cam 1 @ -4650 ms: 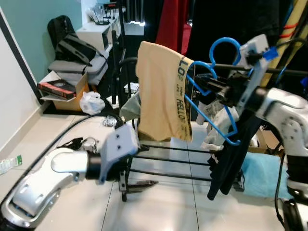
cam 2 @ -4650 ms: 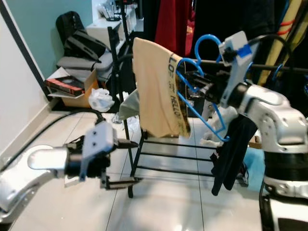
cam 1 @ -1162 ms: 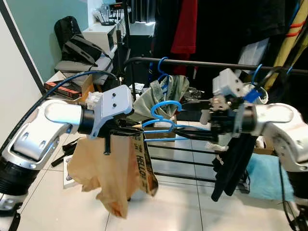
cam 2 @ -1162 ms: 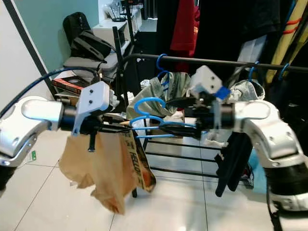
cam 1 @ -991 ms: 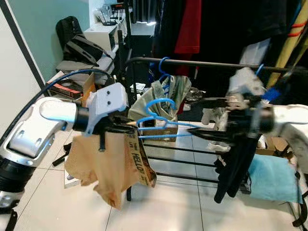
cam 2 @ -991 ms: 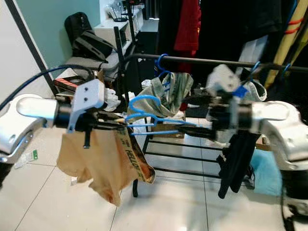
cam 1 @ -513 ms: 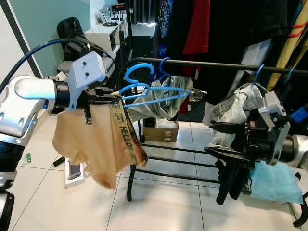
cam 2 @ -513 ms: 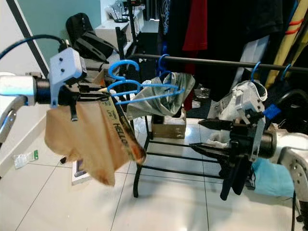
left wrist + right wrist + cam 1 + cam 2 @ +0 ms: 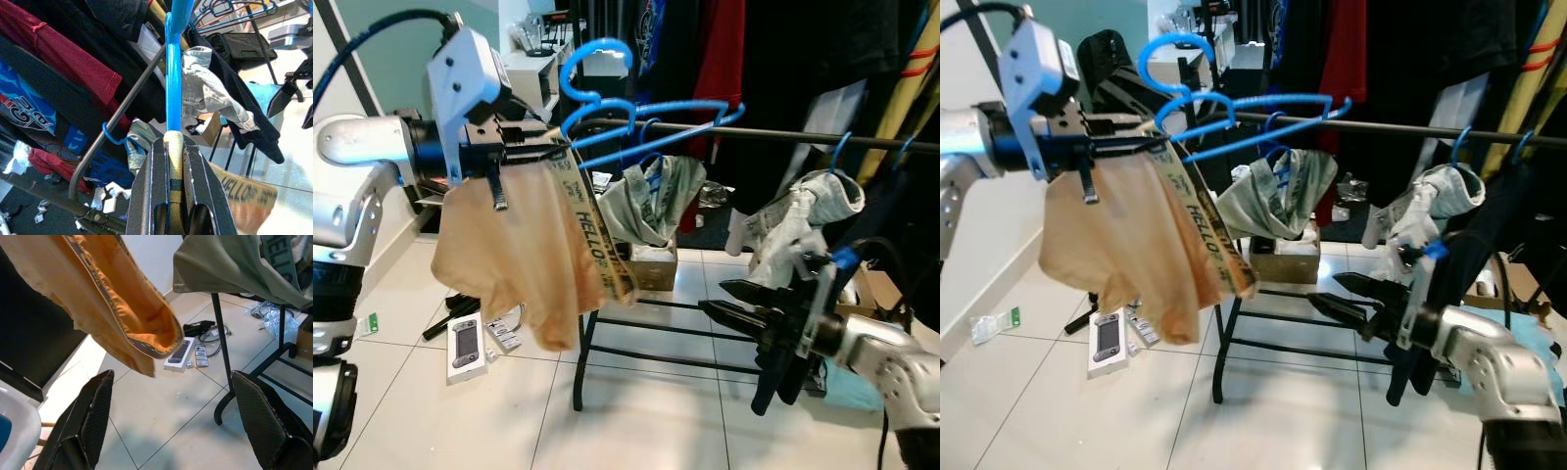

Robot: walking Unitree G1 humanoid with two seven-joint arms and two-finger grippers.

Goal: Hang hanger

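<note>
A black clothes rack (image 9: pixel 636 338) stands on the tiled floor (image 9: pixel 636 431), its top rail (image 9: pixel 783 134) running from about 10 o'clock to 3 o'clock across the head views. Dark and red garments (image 9: pixel 705 59) hang behind it at 12 o'clock. A grey-green garment (image 9: pixel 651 196) on a blue hook sags from the rail near the centre, and a pale patterned garment (image 9: pixel 798 211) hangs at about 3 o'clock.

The tan garment (image 9: pixel 524 255), printed with "HELLO" along a band, droops at 9 o'clock from the blue hanger (image 9: pixel 636 113). The hanger is held high and tilted, its hook (image 9: pixel 592 59) up at 11 o'clock, above and in front of the rail and not on it; its far arm tip reaches just at the rail near 1 o'clock.

The left gripper (image 9: pixel 533 145) is at 10 o'clock, its fingers clamped on the hanger's shoulder where the tan cloth wraps it. In the left wrist view the blue bar (image 9: pixel 173 73) rises straight out from between the two closed fingers (image 9: pixel 146 196), with the cloth band pinched in the jaws.

The right gripper (image 9: pixel 734 302) is low at 4 o'clock, in front of the rack's lower bars, fingers spread apart and holding nothing; the right wrist view shows the wide gap between its fingers (image 9: pixel 93 416).

A small game controller (image 9: pixel 465 341) lies on the floor at 8 o'clock.
</note>
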